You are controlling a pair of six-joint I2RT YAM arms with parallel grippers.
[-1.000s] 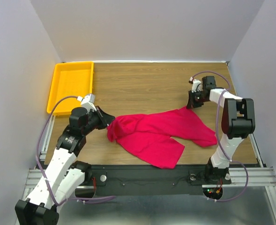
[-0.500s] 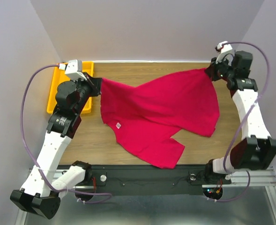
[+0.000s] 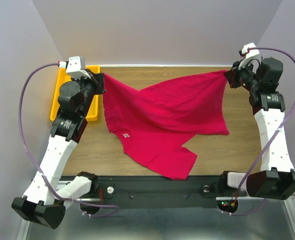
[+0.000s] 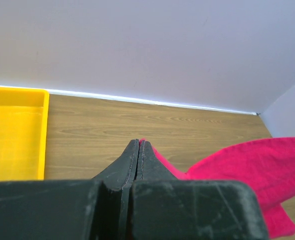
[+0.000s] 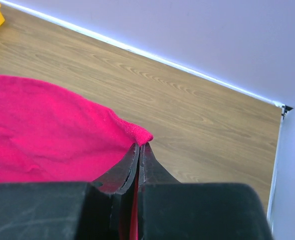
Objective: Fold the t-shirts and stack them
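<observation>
Two corners of the red t-shirt [image 3: 162,115] are clamped, one in the left gripper [image 3: 102,81] by the yellow tray [image 3: 93,70], one in the right gripper [image 3: 228,76]; its lower part is draped on the table [image 3: 222,155].

A robotics lab cell: left arm [image 3: 57,150] and right arm [image 3: 273,135] mounted on an aluminium frame [image 3: 293,210], purple cables [image 3: 25,115], wood-grain surface [image 3: 137,75], plain grey walls [image 3: 152,30] just beyond the left end effector [image 3: 101,83] and right end effector [image 3: 229,77].
</observation>
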